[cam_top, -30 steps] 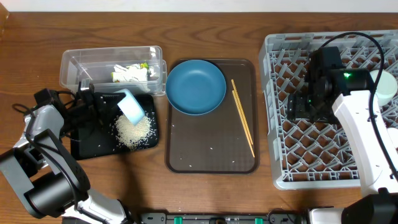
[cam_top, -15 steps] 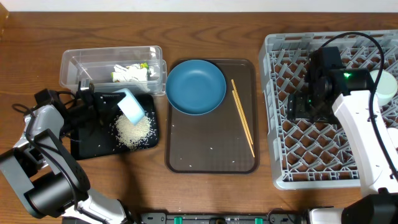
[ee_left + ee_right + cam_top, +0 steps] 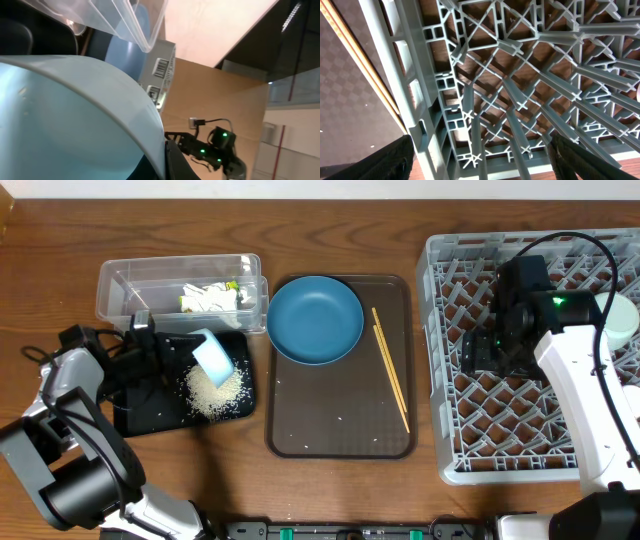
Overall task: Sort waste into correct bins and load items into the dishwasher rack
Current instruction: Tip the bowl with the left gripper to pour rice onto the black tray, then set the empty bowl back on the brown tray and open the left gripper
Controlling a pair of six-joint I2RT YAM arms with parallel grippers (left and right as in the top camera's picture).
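Observation:
My left gripper [image 3: 188, 352] is shut on the rim of the small pale-blue bowl [image 3: 214, 357] and holds it tilted over the black tray [image 3: 140, 415]. A heap of white rice scraps [image 3: 212, 391] lies on the tray under it. The bowl fills the left wrist view [image 3: 65, 115], with my fingers [image 3: 161, 165] pinching its edge. The clear tub [image 3: 120, 285] holds white tissue [image 3: 208, 299]. The dark-blue dish [image 3: 315, 319] and the chopsticks [image 3: 391, 370] lie on the brown tray. My right gripper [image 3: 478, 355] is open and empty over the left side of the grey rack [image 3: 450, 255], as the right wrist view [image 3: 480, 160] shows.
The brown serving tray [image 3: 340, 435] sits between the bins and the rack, with a few crumbs on it. A pale mint-green bowl [image 3: 620, 320] shows at the rack's right edge. The right arm's cable loops over the rack. The chopsticks also show in the right wrist view [image 3: 365, 60].
The left gripper has shifted the pale-blue bowl slightly right and down over the rice. The right arm has not moved.

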